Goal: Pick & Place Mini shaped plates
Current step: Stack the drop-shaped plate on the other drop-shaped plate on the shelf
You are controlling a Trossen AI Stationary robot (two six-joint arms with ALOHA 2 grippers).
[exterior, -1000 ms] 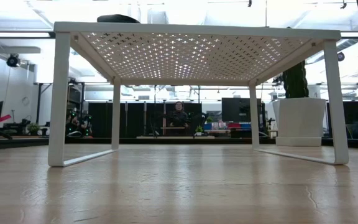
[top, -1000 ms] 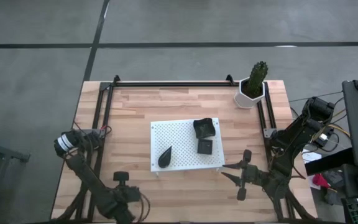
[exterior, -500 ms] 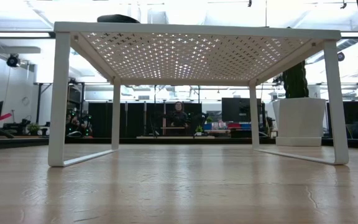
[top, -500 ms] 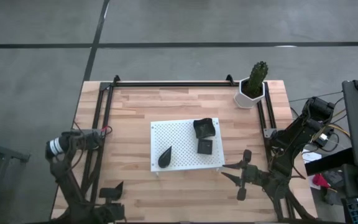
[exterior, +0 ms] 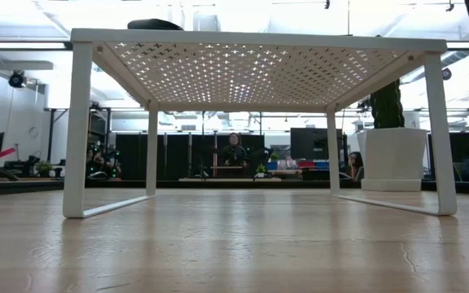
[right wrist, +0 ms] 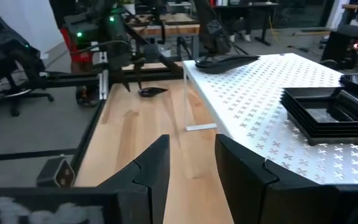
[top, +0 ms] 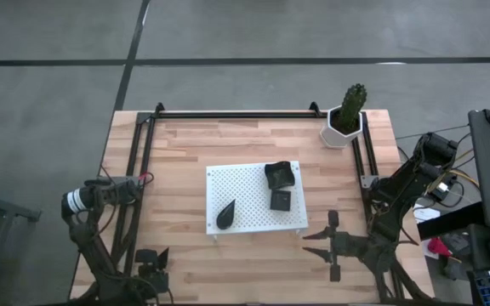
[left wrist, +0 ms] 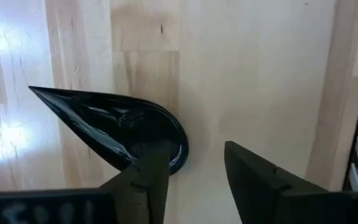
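Observation:
A black teardrop mini plate (left wrist: 114,127) lies flat on the wood at the table's near left corner. My left gripper (left wrist: 194,171) points down over it, open, with the plate's round end beside one finger. The right wrist view shows the same plate (right wrist: 153,91) below that gripper (right wrist: 132,74). Three more mini plates rest on the white perforated board (top: 253,223): a teardrop (top: 225,214), a stack of square ones (top: 280,174) and a small square one (top: 281,201). My right gripper (top: 332,246) hovers open near the board's near right corner, holding nothing. My left gripper has one finger (left wrist: 151,171) over the rim of the teardrop plate's round end (left wrist: 176,146), coming from above. Whether it touches the plate I cannot tell. The plate lies flat on the table, outside the gap between the fingers.
A white hexagonal pot with a cactus (top: 344,119) stands at the far right corner. The board stands on thin legs (exterior: 77,130) mid-table. Black rails (top: 139,170) run along the table's left, far and right sides. Bare wood lies in front of the board.
My left gripper has moved toward the table's left edge along the near side, staying pointed down. My right gripper has swung a little on its wrist without shifting place.

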